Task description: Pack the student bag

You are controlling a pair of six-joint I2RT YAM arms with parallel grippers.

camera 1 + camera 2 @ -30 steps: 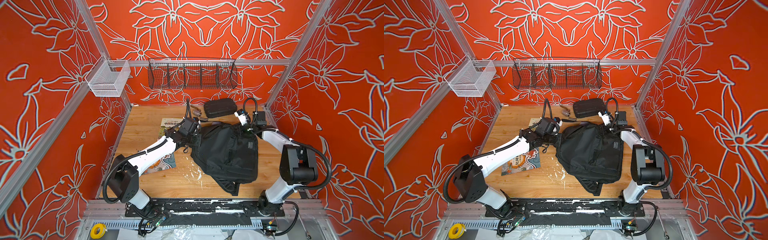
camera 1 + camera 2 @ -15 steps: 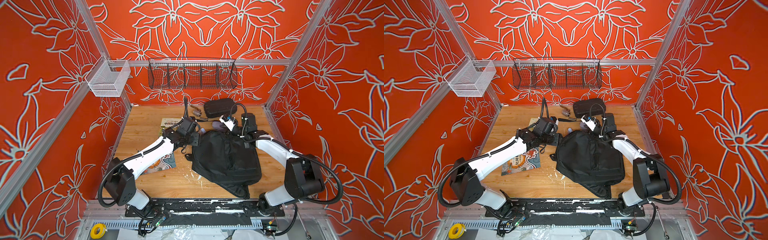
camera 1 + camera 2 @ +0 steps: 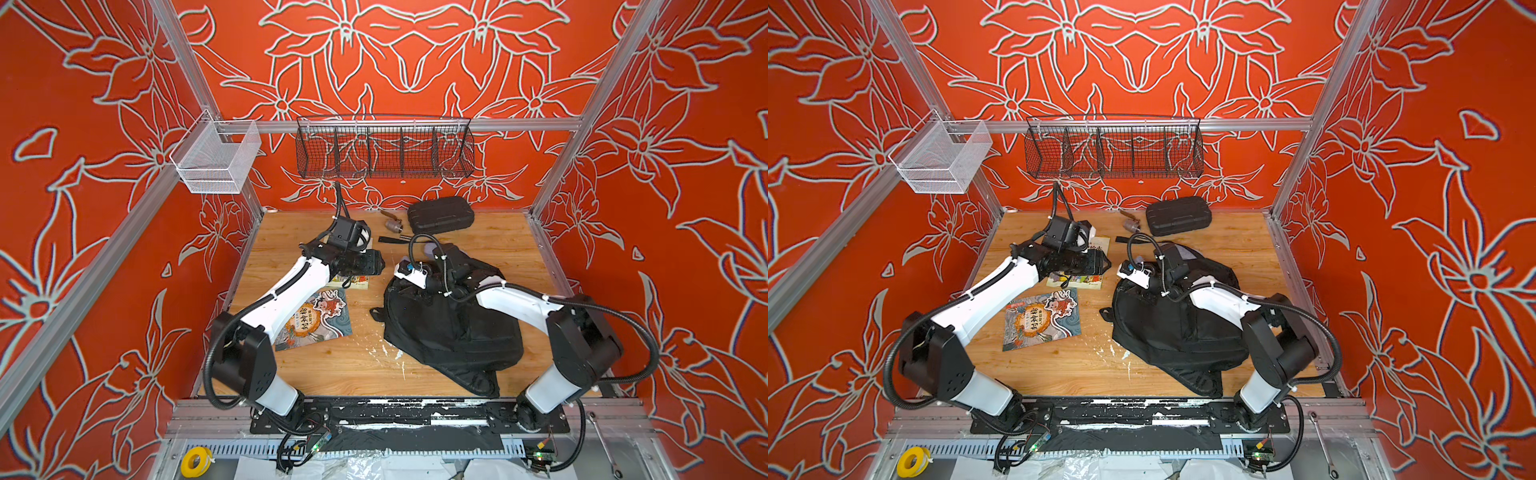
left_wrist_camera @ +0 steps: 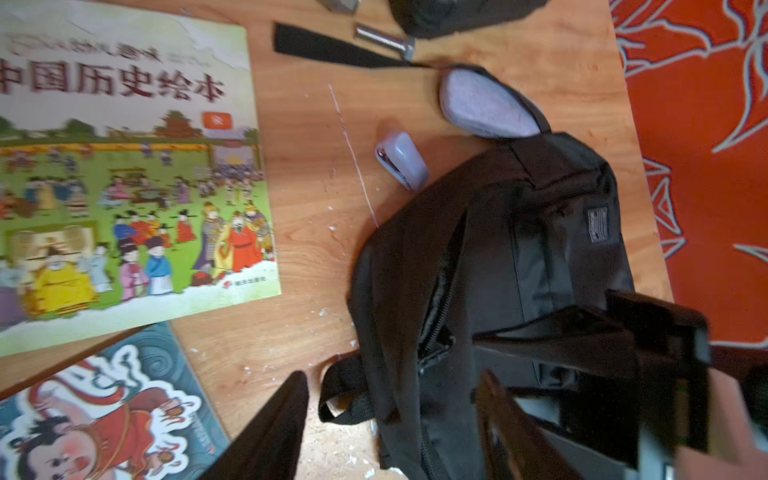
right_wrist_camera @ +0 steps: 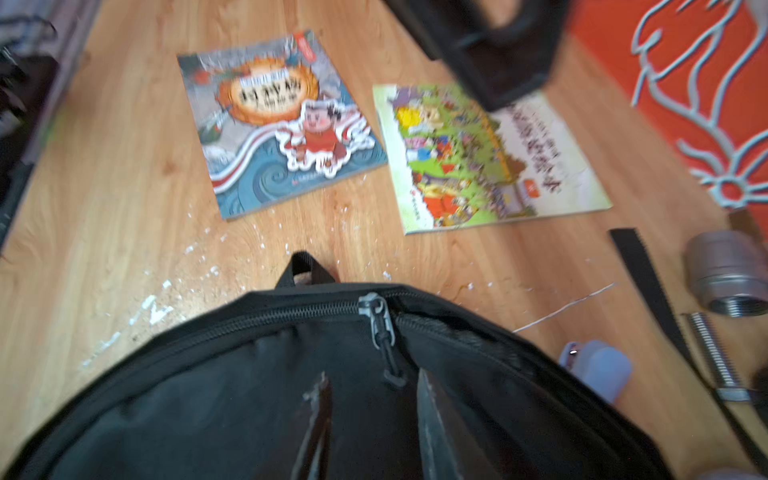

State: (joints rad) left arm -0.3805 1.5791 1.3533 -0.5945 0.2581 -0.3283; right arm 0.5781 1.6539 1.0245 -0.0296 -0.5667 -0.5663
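Centrally, soft black fabric student bag (image 3: 449, 332), grey metal zipper pull (image 5: 376, 311)

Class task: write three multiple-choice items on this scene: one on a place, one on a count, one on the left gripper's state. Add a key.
1. Where is the black ribbed case? A beyond the student bag, at the far edge of the table; B on top of the bag; C at the near edge.
2. How many picture books lie on the table? A one; B two; C four.
3. The left gripper is: A shut on a book; B shut on the case; C open.
Key: 1 A, it sits past the bag in both top views; 2 B, two covers show beside the bag; 3 C, its fingers stand apart.
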